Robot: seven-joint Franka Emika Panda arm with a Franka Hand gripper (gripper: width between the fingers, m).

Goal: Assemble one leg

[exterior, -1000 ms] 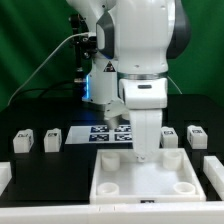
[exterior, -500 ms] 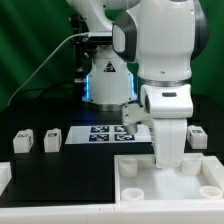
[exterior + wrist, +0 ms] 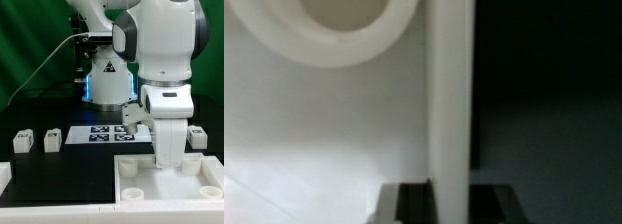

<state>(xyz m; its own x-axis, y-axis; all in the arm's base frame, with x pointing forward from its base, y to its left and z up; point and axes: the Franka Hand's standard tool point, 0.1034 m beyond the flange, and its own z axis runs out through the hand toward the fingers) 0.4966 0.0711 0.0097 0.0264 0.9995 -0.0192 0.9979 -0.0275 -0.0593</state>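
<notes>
My gripper (image 3: 168,160) is shut on the far wall of the large white tray-like piece (image 3: 160,200), which lies at the front on the exterior view's right. In the wrist view the tray's upright wall (image 3: 450,110) stands between my two dark fingers (image 3: 411,203), with my gripper (image 3: 450,195) closed round it, and a round corner hole (image 3: 340,25) shows beside it. Two legs (image 3: 23,141) (image 3: 53,139), small white blocks with tags, sit on the black table on the exterior view's left. Another leg (image 3: 197,135) sits on the right behind my gripper.
The marker board (image 3: 105,133) lies flat in the middle behind the tray. The robot base (image 3: 105,80) stands at the back. A white block edge (image 3: 4,176) shows at the front left corner.
Over the last second my gripper and the tray moved together toward the exterior view's right. In the last half second nothing has visibly moved.
</notes>
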